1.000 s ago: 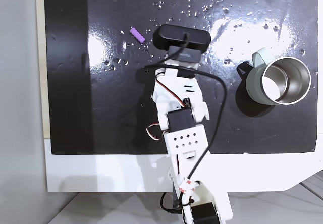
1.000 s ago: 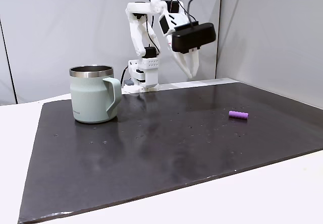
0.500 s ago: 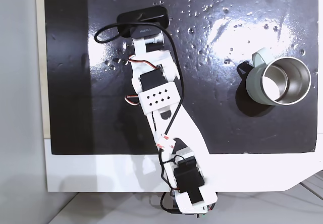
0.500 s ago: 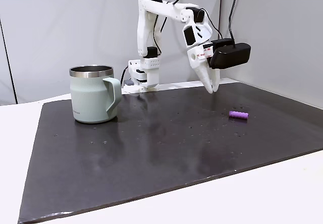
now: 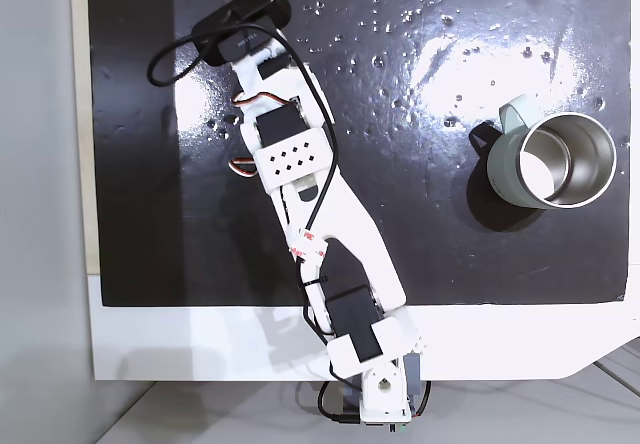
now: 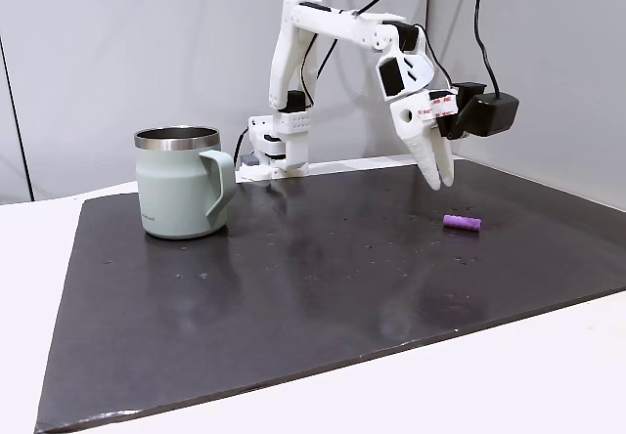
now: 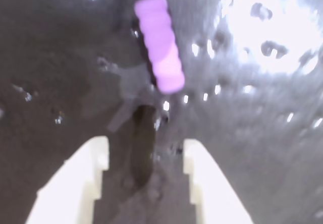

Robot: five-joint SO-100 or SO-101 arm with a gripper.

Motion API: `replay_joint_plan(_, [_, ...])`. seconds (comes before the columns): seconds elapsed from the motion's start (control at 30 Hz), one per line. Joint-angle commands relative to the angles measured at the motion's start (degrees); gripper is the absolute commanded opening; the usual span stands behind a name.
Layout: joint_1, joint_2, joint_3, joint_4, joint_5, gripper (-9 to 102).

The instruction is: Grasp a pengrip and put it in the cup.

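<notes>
Tool (image 7: 146, 148) spread, nothing between the fingers, pointing down and hanging above the mat; the side fixed view (image 6: 442, 176) shows the tips clear of the surface.

Pengrip (image 7: 159, 42) lies just ahead of the tips in the wrist view, flat on the black mat (image 6: 293, 287), apart from both fingers. Its long axis runs roughly along the finger gap, tilted a little. That suits a pinch across the narrow body, likely why the wrist is turned this way. In the side fixed view, pengrip (image 6: 462, 223) sits below the tool and slightly toward the camera, so my read is approach phase: a short advance and drop are needed before closing.

Wrist camera (image 5: 240, 22) hangs off the tool's far side, which keeps the pengrip in the upper part of its picture. From above, the arm covers that spot.

Cup (image 5: 553, 161) stands upright, mouth open, well away across the mat, handle turned toward the tool's side. Carry will be a long swing.

Mat sits on a white table (image 5: 200, 349).

Risk: small rubbery tube may roll or squirt out if pinched off-centre.
</notes>
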State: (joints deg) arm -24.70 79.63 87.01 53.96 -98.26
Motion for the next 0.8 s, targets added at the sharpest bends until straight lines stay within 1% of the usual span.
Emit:
replay_joint_plan(0.0, [0.53, -0.44, -6.15, -0.79, -4.31, 22])
replay_joint_plan(0.27, [0.35, -6.59, -10.2, -2.99, -7.47, 22])
replay_joint_plan(0.77, [0.88, -15.56, -18.11, -2.99, -11.34, 22])
